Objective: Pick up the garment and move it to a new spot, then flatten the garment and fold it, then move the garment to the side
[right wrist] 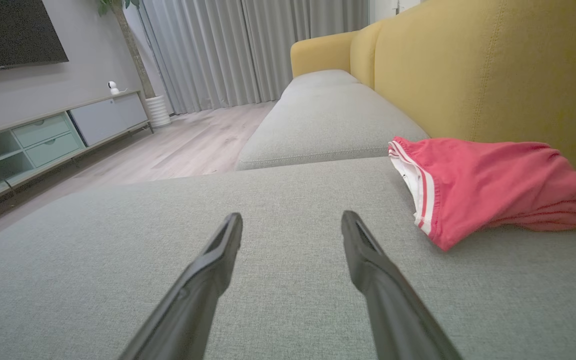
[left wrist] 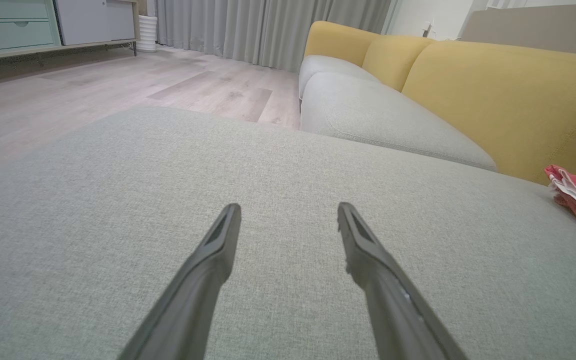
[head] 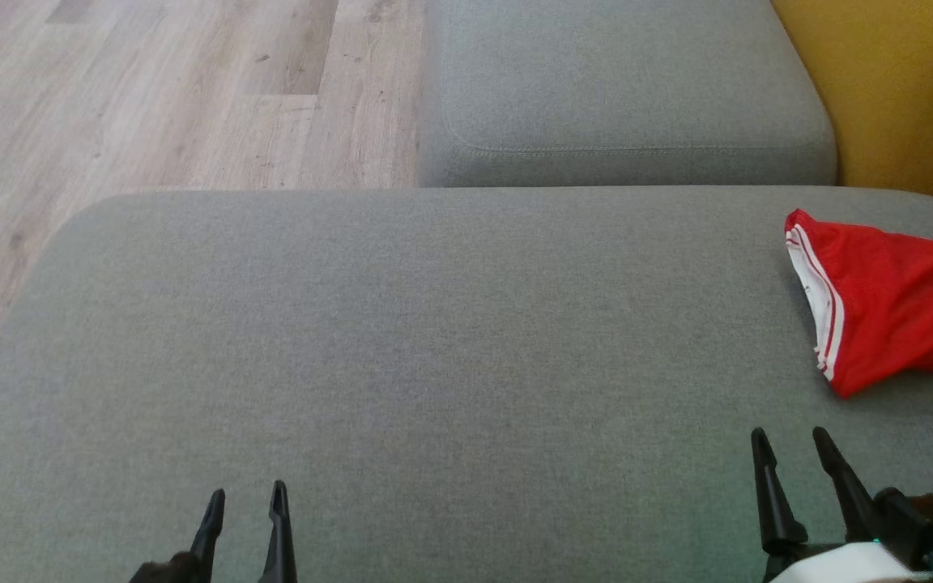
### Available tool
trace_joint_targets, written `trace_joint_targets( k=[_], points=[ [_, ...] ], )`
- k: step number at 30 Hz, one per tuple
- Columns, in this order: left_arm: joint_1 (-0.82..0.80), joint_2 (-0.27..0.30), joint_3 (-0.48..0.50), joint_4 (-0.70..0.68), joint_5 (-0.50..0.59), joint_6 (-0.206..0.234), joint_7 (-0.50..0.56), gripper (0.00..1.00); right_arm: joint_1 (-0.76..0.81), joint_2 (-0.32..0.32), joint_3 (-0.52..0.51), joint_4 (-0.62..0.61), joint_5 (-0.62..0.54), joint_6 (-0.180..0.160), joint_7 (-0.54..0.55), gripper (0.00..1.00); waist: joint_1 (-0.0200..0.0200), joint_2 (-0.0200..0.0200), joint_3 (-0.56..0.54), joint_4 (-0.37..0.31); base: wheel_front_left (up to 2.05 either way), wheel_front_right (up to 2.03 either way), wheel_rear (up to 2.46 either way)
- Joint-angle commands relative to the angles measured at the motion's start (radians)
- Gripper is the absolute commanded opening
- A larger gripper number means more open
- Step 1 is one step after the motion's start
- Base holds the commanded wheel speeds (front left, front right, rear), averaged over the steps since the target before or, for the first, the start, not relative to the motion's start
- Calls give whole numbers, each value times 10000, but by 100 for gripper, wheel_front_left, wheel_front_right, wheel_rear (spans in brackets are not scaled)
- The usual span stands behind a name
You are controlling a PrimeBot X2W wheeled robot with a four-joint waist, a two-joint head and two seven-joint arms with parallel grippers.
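Just one red garment (head: 896, 316) on grey cushion (head: 434, 348), left gripper (head: 248, 488), right gripper (head: 789, 432), both spread wide, empty

Head: high above the grey cushion (head: 434, 324), looking steeply down.
Wrists: low, close over cushion.
Shared: cushion, garment (head: 896, 316).

Matt grey woven cloth, finely grained, on the seat (head: 434, 340). Thin red cloth with white striped trim for the garment (head: 896, 316), soft and creased. Yellow cloth, matt and stitched, on the backrest (right wrist: 493, 75). Pale wood-grain planks, low sheen, on the floor (head: 151, 97). Dark, smooth, matt plastic on the fingers (right wrist: 203, 285).
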Motion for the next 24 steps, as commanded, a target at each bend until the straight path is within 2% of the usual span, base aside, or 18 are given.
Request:
trace_joint_targets(
  k=[1, 17, 18, 21, 24],
  points=[
    [-649, 175, 356, -313, 88, 60, -107, 100, -399, -70, 196, -279, -28, 65, -7, 100, 0, -1, 5, 2, 0, 0, 0],
    [-746, 129, 275, -376, 81, 97, -37, 100, -646, -70, 131, 372, -55, 65, -139, 100, 0, -1, -49, 66, 0, 0, 0],
    [-51, -28, -37, 5, -5, 85, 45, 0, -29, 0, -58, 733, 1, -2, -31, 0, 0, -1, -47, 68, 0, 0, 0],
    [153, -184, -83, 398, -19, 83, 52, 0, 97, 8, -31, 1250, 18, -2, -23, 0, 0, -1, -45, 67, 0, 0, 0],
    [106, -247, 67, 395, -247, -11, 126, 0, 7, 6, -57, 1270, 358, 0, 25, 0, 0, -1, -15, 46, 0, 0, 0]
  ],
)
